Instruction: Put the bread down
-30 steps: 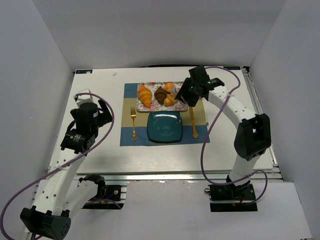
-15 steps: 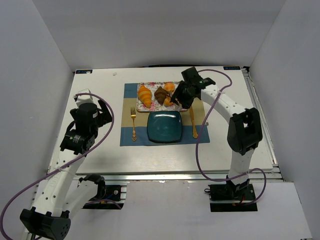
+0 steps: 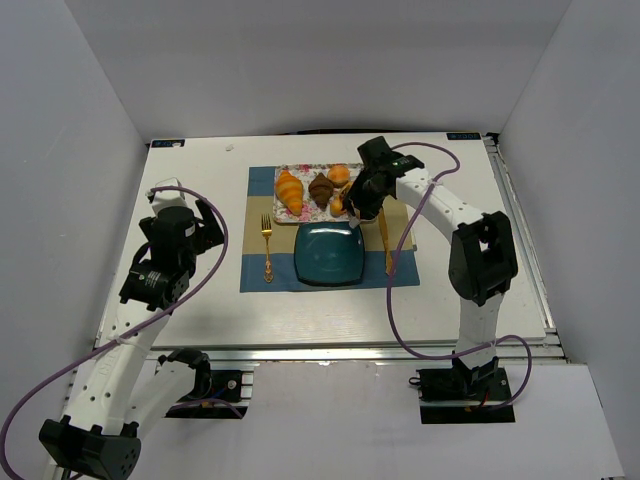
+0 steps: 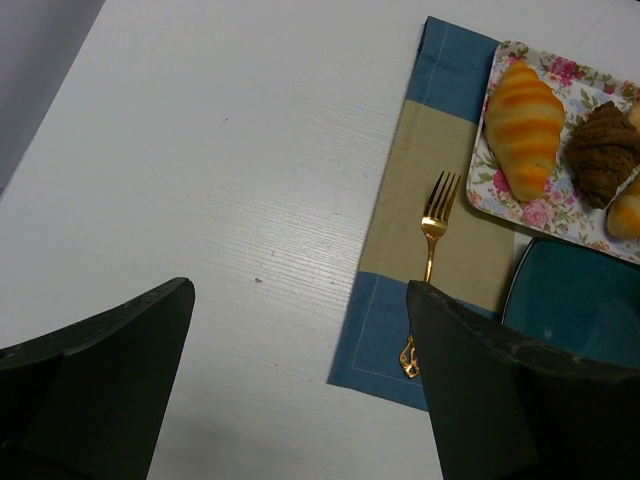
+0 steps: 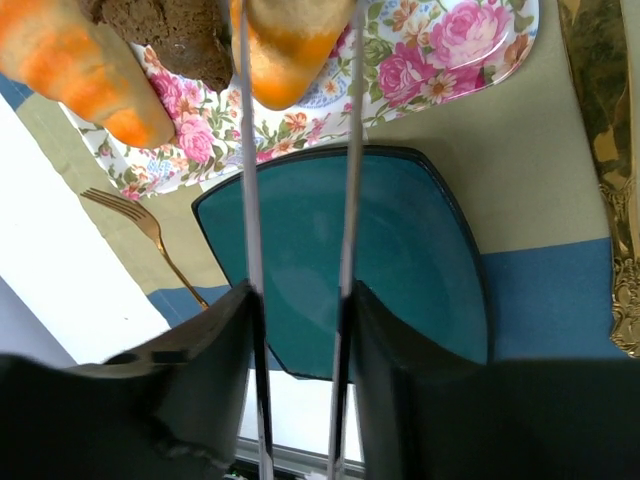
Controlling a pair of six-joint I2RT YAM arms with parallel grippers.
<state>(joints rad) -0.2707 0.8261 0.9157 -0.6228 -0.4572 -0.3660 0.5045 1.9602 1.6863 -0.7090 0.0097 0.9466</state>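
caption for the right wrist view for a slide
Right tool clamps a croissant at the floral tray edge, teal plate just beyond.

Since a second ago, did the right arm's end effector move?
Yes. The right end effector moved left, from the floral tray's right edge inward, its tongs now straddling a golden croissant.

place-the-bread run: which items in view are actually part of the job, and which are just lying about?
Job:
- golden croissant on the floral tray
- second golden croissant, between the arms of the tongs in the right gripper
- teal plate, bare, probably the target

Lying about:
- chocolate croissant
- round orange bun
- gold fork
- gold knife
- placemat
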